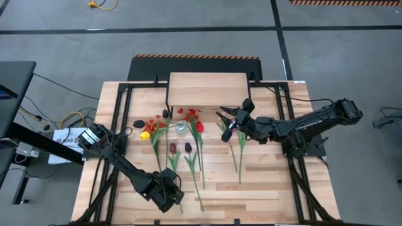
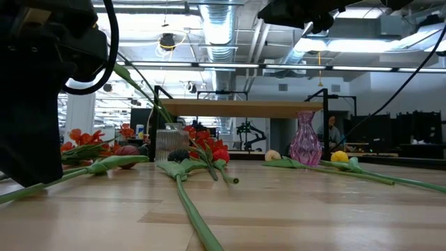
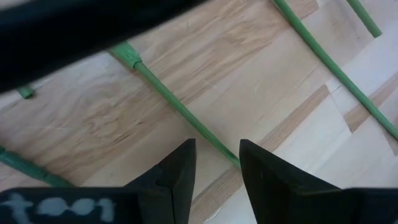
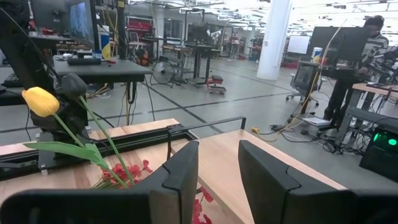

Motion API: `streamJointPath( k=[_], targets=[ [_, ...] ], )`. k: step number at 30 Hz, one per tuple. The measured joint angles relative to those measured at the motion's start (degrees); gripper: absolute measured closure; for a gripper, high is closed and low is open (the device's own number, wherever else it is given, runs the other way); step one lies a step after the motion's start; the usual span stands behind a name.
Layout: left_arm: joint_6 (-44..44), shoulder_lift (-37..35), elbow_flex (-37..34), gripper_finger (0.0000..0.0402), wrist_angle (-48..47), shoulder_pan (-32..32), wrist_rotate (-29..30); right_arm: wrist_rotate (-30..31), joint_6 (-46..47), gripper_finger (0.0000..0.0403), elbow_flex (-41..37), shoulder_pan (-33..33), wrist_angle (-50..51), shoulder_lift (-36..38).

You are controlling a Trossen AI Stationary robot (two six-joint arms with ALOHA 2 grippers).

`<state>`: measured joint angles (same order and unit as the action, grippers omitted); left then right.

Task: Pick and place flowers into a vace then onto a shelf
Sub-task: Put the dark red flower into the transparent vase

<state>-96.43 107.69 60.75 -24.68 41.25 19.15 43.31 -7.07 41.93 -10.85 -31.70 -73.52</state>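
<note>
Several flowers lie on the slatted tabletop: red and orange blossoms (image 1: 191, 117), two dark maroon tulips (image 1: 179, 148), and long green stems (image 1: 239, 154) under my right arm. One yellow tulip (image 4: 40, 101) stands in a clear glass vase (image 2: 167, 143), its stem leaning toward the table's left. The shelf (image 1: 207, 89) stands at the far edge. My left gripper (image 3: 217, 144) is open near the front edge, tilted down over a green stem (image 3: 180, 109) that runs in under the gap between its fingers. My right gripper (image 4: 217, 146) hangs open and level in front of the shelf, with nothing between its fingers.
A pink vase (image 2: 305, 139) stands by the shelf's right end. A yellow tulip (image 2: 339, 157) and a cream tulip (image 2: 273, 155) lie beside it. Bare wood lies along the front right of the table (image 1: 276, 188). A person (image 4: 357, 68) stands far off in the room.
</note>
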Motion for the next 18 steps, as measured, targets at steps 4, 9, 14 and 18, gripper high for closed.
streamJointPath(
  k=[4, 9, 14, 18],
  targets=[
    [-0.29, 0.05, -0.01, 0.0296, -0.18, 0.02, -0.33, 0.0, 0.0, 0.0294, 0.0, 0.0, 0.0, 0.0],
    [-1.11, 0.1, -0.09, 0.033, -0.5, 0.4, -0.44, 0.0, 0.0, 0.0294, 0.0, 0.0, 0.0, 0.0],
    [-1.83, 0.14, -0.11, 0.0348, -0.67, 0.81, -0.38, 0.0, 0.0, 0.0294, 0.0, -0.01, 0.0, 0.0],
    [-1.83, 0.16, -0.13, 0.035, -0.65, 0.97, -0.41, 0.0, 0.0, 0.0294, 0.0, 0.0, 0.0, 0.0]
  ],
)
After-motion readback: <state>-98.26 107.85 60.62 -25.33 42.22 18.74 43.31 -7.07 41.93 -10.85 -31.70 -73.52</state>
